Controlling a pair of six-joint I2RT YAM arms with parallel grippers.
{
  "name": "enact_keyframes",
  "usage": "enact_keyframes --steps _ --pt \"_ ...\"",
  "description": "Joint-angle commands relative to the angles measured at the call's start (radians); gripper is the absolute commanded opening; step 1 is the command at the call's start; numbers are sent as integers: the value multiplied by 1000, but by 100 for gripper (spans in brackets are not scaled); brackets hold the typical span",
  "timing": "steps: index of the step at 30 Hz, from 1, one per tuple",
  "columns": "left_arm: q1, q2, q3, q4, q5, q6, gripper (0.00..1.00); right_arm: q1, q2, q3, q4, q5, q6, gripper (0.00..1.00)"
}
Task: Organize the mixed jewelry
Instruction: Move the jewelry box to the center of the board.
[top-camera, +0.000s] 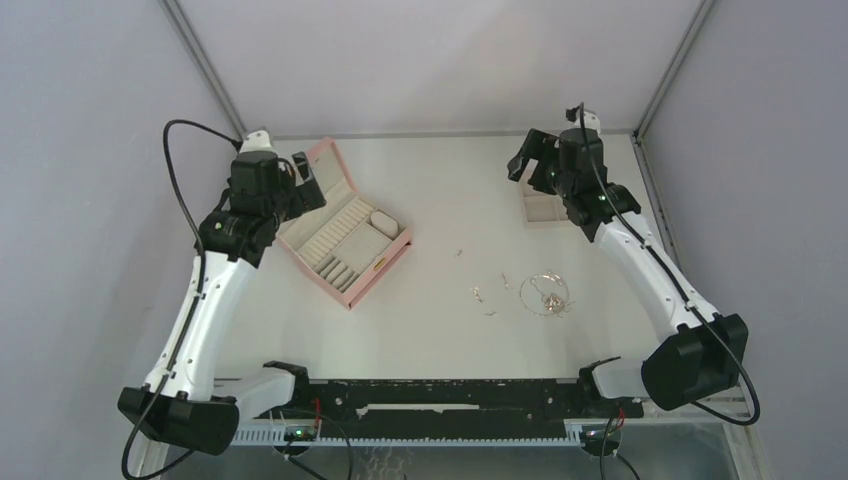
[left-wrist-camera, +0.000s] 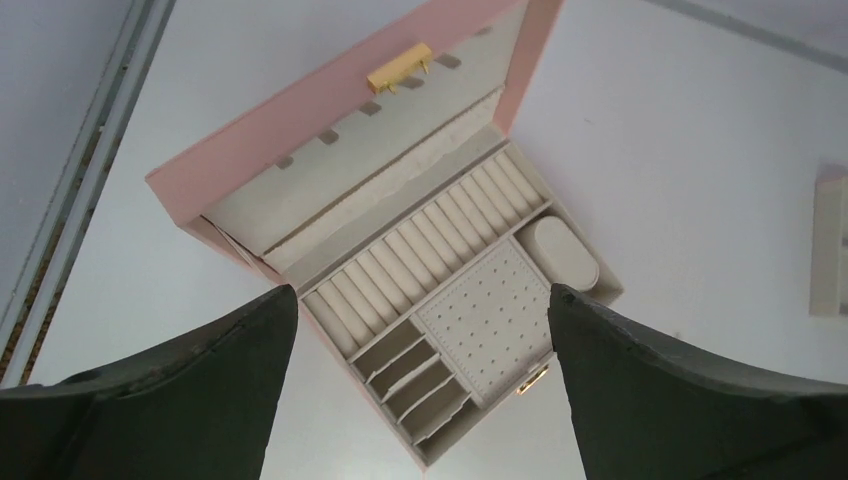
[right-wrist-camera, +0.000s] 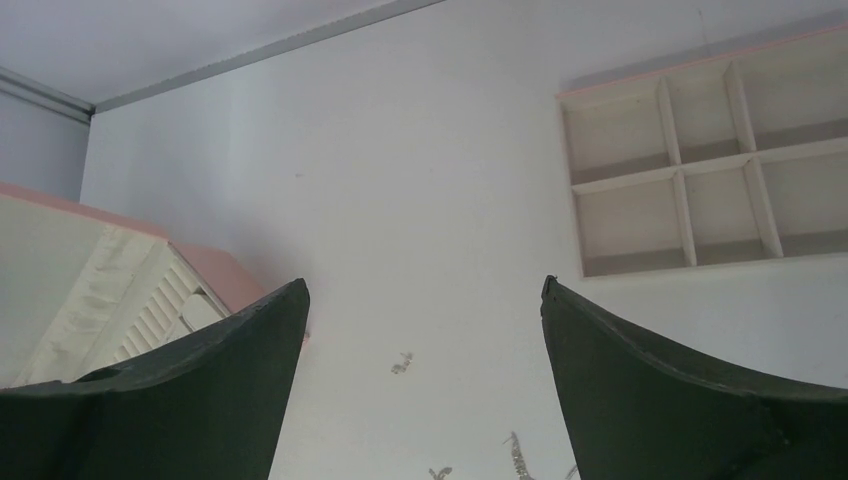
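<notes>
At far left, poised above the open pink box (top-camera: 378, 272) with the left end effector (left-wrist-camera: 422, 300) spread wide and empty, looking at a slant onto the ring rolls (left-wrist-camera: 420, 250) and earring pad (left-wrist-camera: 490, 310). Toward the middle of the counter (top-camera: 430, 335), scattered tiny silver bits of the mixed jewelry (top-camera: 478, 294), with one stray piece (top-camera: 460, 251) lying apart, nearer the box. Just right of those, the looped chain necklace (top-camera: 545, 293), with a few small pieces touching it or tangled in it; hard to tell which. At far right, raised near the beige compartment tray (right-wrist-camera: 680, 180) with the right end effector (right-wrist-camera: 425, 290) likewise wide open, holding nothing. Likely trouble: pinching thin, flat metal against a smooth counter and skidding it away; lifting the chain and dragging neighbours along; letting a dangling loop snag on a rim.
</notes>
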Motion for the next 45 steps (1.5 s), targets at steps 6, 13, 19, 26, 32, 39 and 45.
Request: enact_keyframes --steps 6,13,19,26,32,39,45 --pt "-122 -46 -82 48 41 129 100 140 15 42 22 240 -66 100" --pt "-354 -6 -135 -23 -68 91 100 254 37 46 39 423 -165 100" --pt "-350 -164 -312 -46 -141 -60 100 248 46 50 -32 365 -67 100" --pt "-158 -316 -509 46 -177 -259 100 243 89 64 -82 214 -34 100" --pt "25 -276 -495 54 -84 -368 98 238 101 65 -57 183 -30 100" --pt "58 -220 -562 73 57 -371 86 228 106 64 -60 172 -31 100" --pt "55 -228 -623 126 95 -381 64 218 117 64 -63 153 -27 100"
